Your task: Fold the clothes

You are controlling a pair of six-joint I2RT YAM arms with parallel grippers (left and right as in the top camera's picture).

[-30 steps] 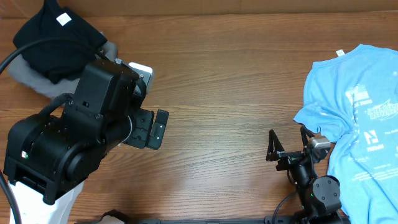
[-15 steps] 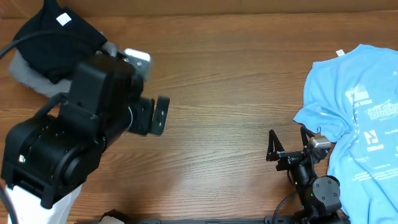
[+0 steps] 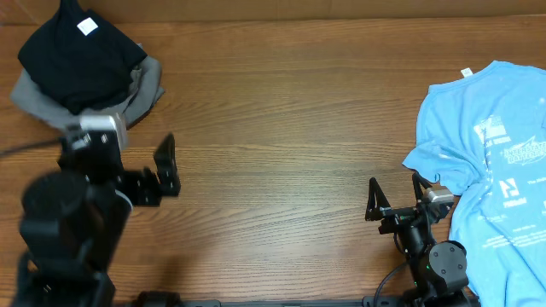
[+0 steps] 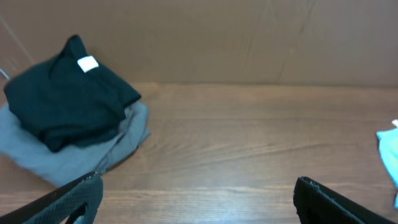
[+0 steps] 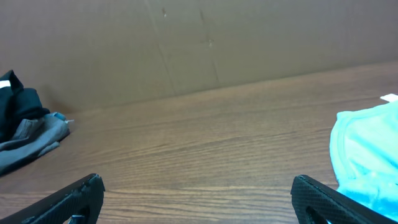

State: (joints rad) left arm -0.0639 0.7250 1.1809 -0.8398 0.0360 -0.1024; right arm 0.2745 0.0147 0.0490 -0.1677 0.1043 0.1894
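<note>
The clothes, a black T-shirt (image 3: pixel 81 60) with a small white neck label, lie folded at the back left on top of a grey folded garment (image 3: pixel 143 92). The left wrist view shows the black shirt (image 4: pixel 68 99) ahead and to the left. In the right wrist view a bit of it (image 5: pixel 15 102) shows at the far left edge. My left gripper (image 3: pixel 119 153) stands open just in front of that pile, with nothing between its fingers (image 4: pixel 68 199). Low over the near right of the table, my right gripper (image 3: pixel 395 198) is open and holds nothing.
A light blue printed T-shirt (image 3: pixel 495 153) lies spread out and rumpled at the right side, close to the right gripper. Its edge (image 5: pixel 367 149) shows in the right wrist view. A brown cardboard wall (image 4: pixel 249 37) lines the table's back edge.
My left arm has drawn back from beside the pile toward the near left edge, leaving the black shirt and most of the grey garment uncovered. The right arm has not moved.
</note>
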